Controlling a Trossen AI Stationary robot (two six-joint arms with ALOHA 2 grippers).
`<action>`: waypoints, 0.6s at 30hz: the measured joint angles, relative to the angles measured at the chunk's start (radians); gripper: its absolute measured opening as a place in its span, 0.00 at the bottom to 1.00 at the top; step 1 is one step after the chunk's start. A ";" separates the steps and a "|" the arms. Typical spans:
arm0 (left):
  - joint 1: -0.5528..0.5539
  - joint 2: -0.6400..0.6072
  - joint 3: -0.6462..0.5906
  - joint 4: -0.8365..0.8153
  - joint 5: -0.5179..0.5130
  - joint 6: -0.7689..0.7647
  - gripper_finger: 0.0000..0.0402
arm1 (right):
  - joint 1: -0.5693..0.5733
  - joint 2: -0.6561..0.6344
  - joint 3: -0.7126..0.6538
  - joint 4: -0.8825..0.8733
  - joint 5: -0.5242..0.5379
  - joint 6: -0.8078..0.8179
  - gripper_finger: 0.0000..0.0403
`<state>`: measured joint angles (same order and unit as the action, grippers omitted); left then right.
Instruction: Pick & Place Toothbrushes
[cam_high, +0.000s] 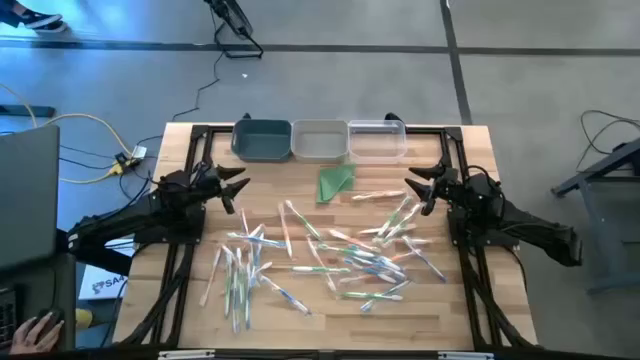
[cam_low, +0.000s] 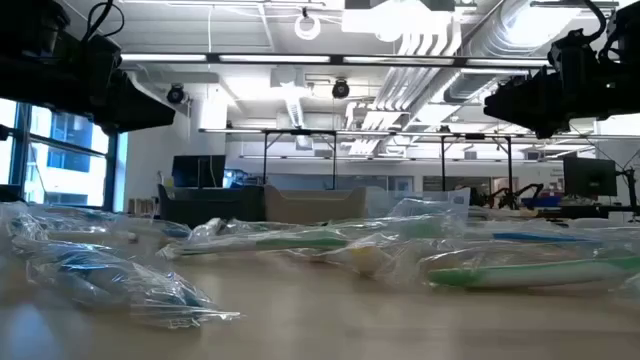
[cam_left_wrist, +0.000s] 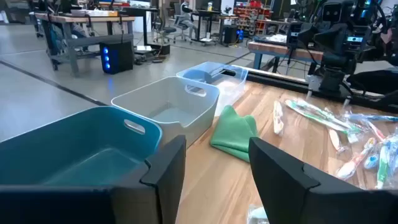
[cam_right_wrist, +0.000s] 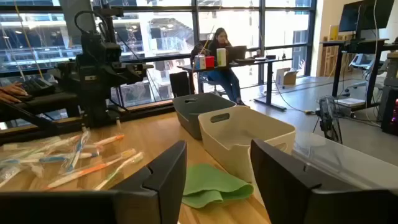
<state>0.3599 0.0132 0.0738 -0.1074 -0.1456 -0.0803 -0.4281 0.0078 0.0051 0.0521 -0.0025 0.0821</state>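
Your left gripper (cam_high: 237, 187) hangs above the table's (cam_high: 300, 320) left edge, its fingers (cam_left_wrist: 166, 167) parted with nothing between them. Your right gripper (cam_high: 415, 190) mirrors it above the table's right edge, fingers (cam_right_wrist: 163, 169) parted and bare, both arms pointing inward.

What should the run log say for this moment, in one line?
left hand: open, empty, raised | right hand: open, empty, raised | toothbrushes: scattered on table | bins: no toothbrush seen inside

Grey floor (cam_high: 520, 70), big windows (cam_right_wrist: 261, 25), ceiling pipes (cam_low: 450, 30).
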 joint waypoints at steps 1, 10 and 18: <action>0.000 0.000 0.000 0.000 0.000 0.000 0.43 | 0.000 0.000 0.000 0.000 0.000 0.000 0.43; 0.000 0.000 0.000 0.000 0.000 0.000 0.43 | 0.000 0.000 0.000 0.000 0.000 0.000 0.43; 0.007 -0.001 0.000 0.000 0.004 0.000 0.43 | 0.000 0.000 0.000 0.000 0.000 0.000 0.43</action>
<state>0.3673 0.0125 0.0738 -0.1073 -0.1417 -0.0803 -0.4282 0.0078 0.0055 0.0521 -0.0025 0.0822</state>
